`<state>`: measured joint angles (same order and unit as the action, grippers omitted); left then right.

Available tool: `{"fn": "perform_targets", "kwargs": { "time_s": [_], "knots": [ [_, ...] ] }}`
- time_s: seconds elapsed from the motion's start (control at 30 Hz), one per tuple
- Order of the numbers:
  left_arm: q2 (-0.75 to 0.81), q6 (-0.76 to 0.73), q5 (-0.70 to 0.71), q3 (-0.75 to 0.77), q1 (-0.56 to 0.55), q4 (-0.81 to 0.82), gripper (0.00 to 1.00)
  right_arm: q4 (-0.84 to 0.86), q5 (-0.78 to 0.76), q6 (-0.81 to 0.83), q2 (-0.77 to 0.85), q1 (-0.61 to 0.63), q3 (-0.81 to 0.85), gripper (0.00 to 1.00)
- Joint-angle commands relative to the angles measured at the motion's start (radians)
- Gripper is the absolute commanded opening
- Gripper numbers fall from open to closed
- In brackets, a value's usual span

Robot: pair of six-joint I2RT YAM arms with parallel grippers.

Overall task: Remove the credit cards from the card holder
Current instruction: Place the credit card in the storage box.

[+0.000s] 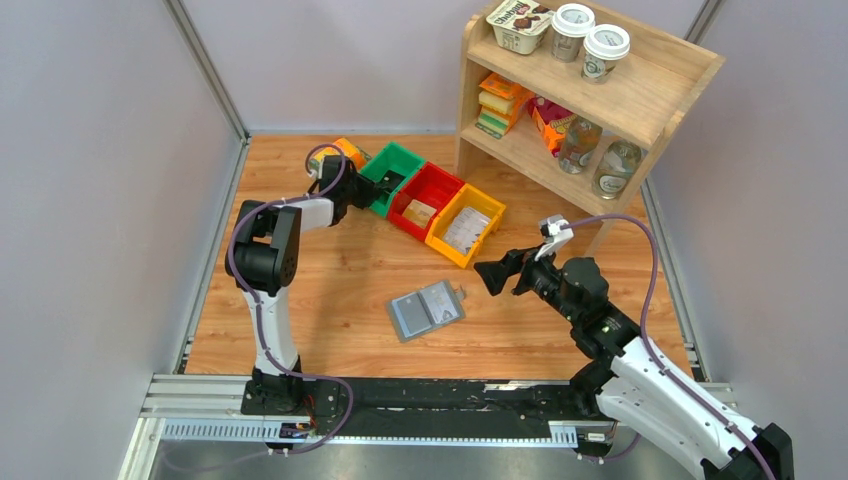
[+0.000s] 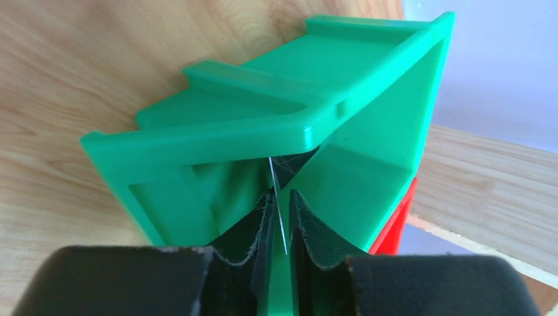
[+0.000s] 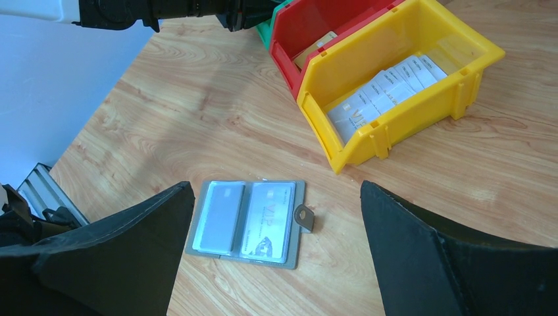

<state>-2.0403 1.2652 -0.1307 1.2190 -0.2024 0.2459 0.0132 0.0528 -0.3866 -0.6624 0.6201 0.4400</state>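
Note:
The grey card holder (image 1: 427,309) lies open and flat on the wooden table, its snap tab (image 3: 304,217) to the right. Its clear pockets show two credit cards, a blue-grey one (image 3: 222,217) and a white one (image 3: 268,220). My right gripper (image 3: 276,191) hovers above the holder, open wide, with nothing between its fingers. My left gripper (image 2: 281,197) is at the green bin (image 2: 263,131), far from the holder. Its jaws stand slightly apart, and a thin card (image 2: 273,178), seen edge-on, stands loose in the gap, reaching down inside the bin.
The green (image 1: 392,175), red (image 1: 428,198) and yellow (image 1: 466,222) bins stand in a row at the back; the yellow one holds several white cards (image 3: 388,89). A wooden shelf (image 1: 590,90) with cups and bottles stands at the back right. An orange-green carton (image 1: 345,152) lies behind the left gripper.

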Motion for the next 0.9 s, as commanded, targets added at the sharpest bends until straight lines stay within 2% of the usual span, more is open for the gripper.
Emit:
{"fn": "perform_targets", "kwargs": {
  "time_s": [0.0,0.27,0.53,0.73,0.87],
  "knots": [
    [0.023,-0.021,-0.004,0.027,0.001,-0.074,0.22,0.042,-0.027,0.015,0.024,-0.003,-0.001,1.00],
    [0.103,-0.033,0.000,0.014,0.001,-0.131,0.30,0.033,-0.022,0.017,0.041,-0.003,0.000,1.00],
    [0.262,-0.078,-0.010,-0.068,0.000,-0.195,0.37,-0.009,-0.010,0.026,-0.002,-0.002,0.051,1.00],
    [0.452,-0.168,-0.018,-0.185,-0.023,-0.241,0.43,-0.148,-0.013,0.015,-0.107,-0.002,0.143,1.00],
    [0.606,-0.286,0.017,-0.246,-0.098,-0.353,0.48,-0.258,0.008,0.002,-0.219,0.003,0.221,1.00]
  ]
}}
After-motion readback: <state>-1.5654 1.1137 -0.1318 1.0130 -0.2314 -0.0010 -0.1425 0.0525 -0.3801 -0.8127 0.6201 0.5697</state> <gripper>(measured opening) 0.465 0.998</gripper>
